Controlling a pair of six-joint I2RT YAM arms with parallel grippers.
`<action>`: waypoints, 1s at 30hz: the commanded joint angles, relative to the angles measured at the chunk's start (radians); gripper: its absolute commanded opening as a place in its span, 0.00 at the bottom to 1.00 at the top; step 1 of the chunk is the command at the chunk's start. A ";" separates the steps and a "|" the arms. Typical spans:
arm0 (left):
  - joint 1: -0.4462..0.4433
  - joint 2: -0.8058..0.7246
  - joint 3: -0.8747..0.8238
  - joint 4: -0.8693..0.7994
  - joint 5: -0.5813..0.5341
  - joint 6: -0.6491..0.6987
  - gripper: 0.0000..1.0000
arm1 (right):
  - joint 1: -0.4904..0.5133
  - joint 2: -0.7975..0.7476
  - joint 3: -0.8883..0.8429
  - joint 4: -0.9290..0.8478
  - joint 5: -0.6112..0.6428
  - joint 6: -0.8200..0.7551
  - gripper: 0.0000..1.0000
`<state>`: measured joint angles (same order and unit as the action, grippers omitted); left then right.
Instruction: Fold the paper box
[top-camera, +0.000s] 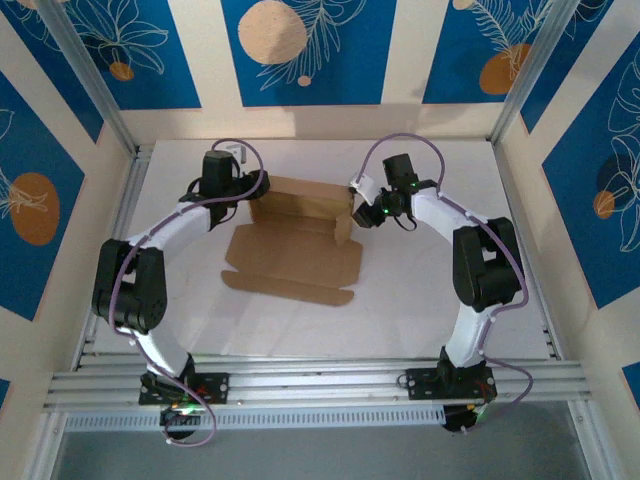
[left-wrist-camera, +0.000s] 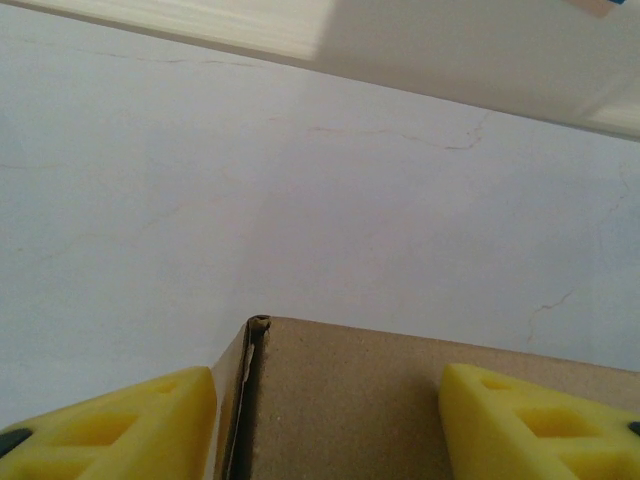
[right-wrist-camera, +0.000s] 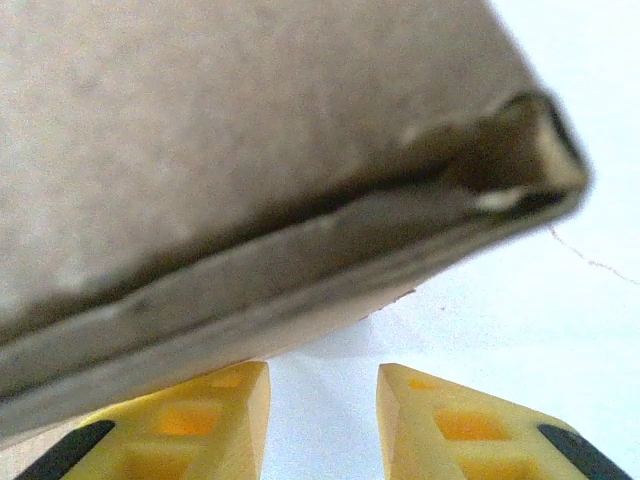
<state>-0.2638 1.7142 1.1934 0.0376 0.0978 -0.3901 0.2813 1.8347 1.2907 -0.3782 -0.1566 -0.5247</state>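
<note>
The white bench (top-camera: 440, 300) carries the paper box (top-camera: 295, 255) at its middle, between the two arms. The box is a brown die-cut cardboard sheet, partly formed. Its far part stands up as a low wall, while the near panel with its tabs lies flat toward the arm bases. The left arm (top-camera: 150, 250) reaches to the left end of that wall, and the right arm (top-camera: 470, 250) reaches to the right end.

From the left wrist, the left fingers (left-wrist-camera: 120, 425) stand wide apart, astride an upper corner of the wall, without pinching it. From the right wrist, the right fingers (right-wrist-camera: 200, 420) stand narrowly apart with bare bench in the gap and nothing held. They are close to a doubled-over wall edge; whether they touch it I cannot tell.

The cardboard looks light, stiff across its panels and yielding only at the creases, so a raised flap probably springs back if let go. It likely slides easily on the smooth bench, so one arm should brace it. The best hold is a thin flap edge near a crease, pinched across its thickness; squeezing mid-panel could dent it.
</note>
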 joint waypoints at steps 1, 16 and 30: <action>0.008 -0.010 -0.028 -0.044 0.031 -0.010 0.60 | 0.022 -0.052 -0.041 0.051 0.041 0.028 0.35; 0.009 -0.023 -0.028 -0.042 0.033 -0.009 0.60 | 0.013 -0.158 -0.135 0.059 -0.060 0.028 0.36; 0.010 -0.021 -0.038 -0.028 0.052 -0.020 0.59 | 0.055 -0.065 -0.113 0.202 0.080 0.151 0.58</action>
<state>-0.2619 1.7092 1.1843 0.0448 0.1120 -0.3981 0.3290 1.7351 1.1690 -0.2413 -0.1425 -0.4221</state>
